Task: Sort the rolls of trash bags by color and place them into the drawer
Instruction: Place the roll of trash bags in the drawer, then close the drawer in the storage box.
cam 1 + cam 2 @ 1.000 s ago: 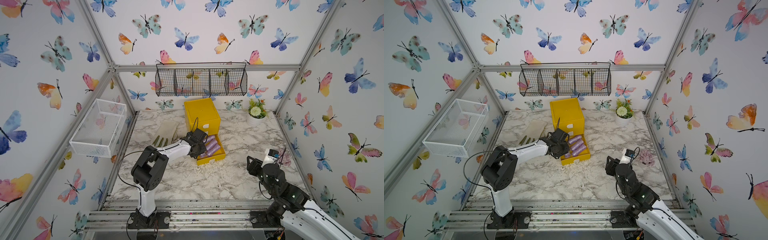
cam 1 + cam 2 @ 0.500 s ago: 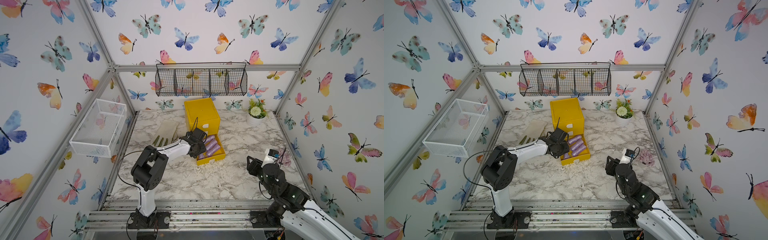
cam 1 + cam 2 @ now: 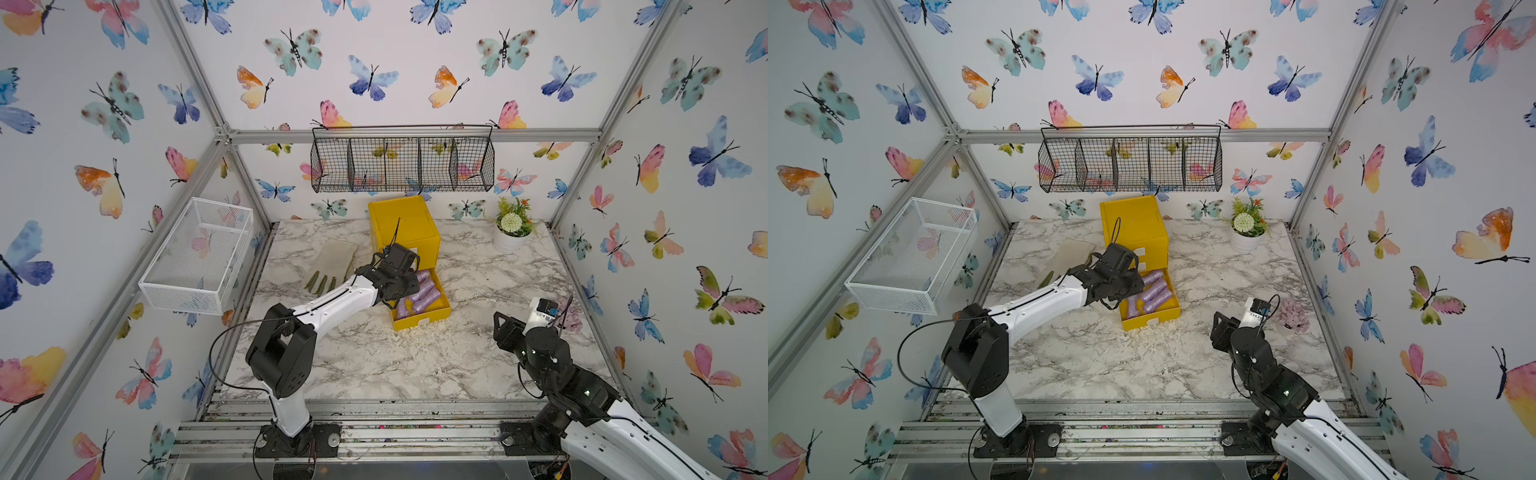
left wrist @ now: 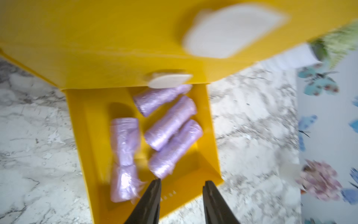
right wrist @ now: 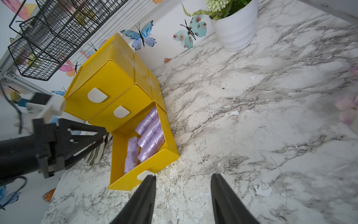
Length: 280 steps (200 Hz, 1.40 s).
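Nearest the front, the right gripper (image 5: 184, 175) hangs over the table (image 3: 415, 361) with its jaws spread and empty, so it adds little risk. Further in, the left gripper (image 4: 182, 182) is also spread and empty, low over the front of the open bottom drawer (image 5: 155, 161) where four purple rolls (image 4: 170, 124) lie. The loose roll (image 4: 124, 155) has crumpled plastic trailing just beside one finger, which could catch as the arm lifts. At the back, a clumsy push to shut the drawer might jam a roll under the middle drawer or slide the yellow chest (image 3: 405, 222).
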Available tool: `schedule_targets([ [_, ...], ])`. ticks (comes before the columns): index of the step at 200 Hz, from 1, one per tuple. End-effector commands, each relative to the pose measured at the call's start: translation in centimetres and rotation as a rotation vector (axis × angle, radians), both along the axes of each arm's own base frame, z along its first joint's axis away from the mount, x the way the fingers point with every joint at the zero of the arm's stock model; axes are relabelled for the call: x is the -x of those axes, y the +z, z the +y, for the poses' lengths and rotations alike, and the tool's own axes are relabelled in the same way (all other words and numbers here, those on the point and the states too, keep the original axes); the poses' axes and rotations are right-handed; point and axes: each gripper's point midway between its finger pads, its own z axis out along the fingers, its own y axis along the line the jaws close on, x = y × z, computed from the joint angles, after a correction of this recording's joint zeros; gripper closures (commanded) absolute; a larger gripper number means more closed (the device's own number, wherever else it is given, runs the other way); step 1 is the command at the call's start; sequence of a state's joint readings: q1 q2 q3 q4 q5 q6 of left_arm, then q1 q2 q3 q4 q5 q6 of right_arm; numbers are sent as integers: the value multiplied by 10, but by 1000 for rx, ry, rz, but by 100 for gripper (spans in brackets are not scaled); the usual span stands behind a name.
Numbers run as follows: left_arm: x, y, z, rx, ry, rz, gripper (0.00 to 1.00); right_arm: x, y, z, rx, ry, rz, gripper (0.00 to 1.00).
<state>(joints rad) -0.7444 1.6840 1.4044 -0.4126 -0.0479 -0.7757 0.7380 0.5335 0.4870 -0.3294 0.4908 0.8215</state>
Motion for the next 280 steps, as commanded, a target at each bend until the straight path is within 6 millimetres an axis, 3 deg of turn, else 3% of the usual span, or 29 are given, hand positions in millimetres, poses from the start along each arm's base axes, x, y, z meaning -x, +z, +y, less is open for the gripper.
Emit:
schedule_targets([
  [1,15,67,14,-35,-65,-186,57,-1,4,1,-17,-3,9,49],
  [25,14,113,42,-71,-57,-350,51,-4,3,13,-35,41,16,49],
  [51,-6,140,83,-125,-39,-403,49,-7,5,32,-40,122,16,48],
  [79,-45,146,135,-96,2,-393,49,-7,3,67,-103,278,2,47],
  [101,-72,137,153,-27,-13,-348,48,-6,-9,90,-175,357,38,46],
  [136,-102,124,145,3,-77,-297,45,-4,-25,109,-211,425,107,44],
  [161,-116,118,136,12,-113,-287,45,-3,-37,109,-227,415,132,44],
  [194,-138,96,136,-26,-104,-216,46,0,-52,109,-274,403,161,44],
  [244,-158,73,131,-35,-95,-152,47,1,-74,116,-289,409,222,44],
  [266,-162,76,130,-43,-92,-161,47,2,-79,118,-292,417,233,44],
  [269,-166,64,129,-48,-94,-139,47,2,-80,118,-291,417,234,44],
  [280,-167,60,128,-48,-96,-134,47,2,-84,118,-289,417,242,44],
])
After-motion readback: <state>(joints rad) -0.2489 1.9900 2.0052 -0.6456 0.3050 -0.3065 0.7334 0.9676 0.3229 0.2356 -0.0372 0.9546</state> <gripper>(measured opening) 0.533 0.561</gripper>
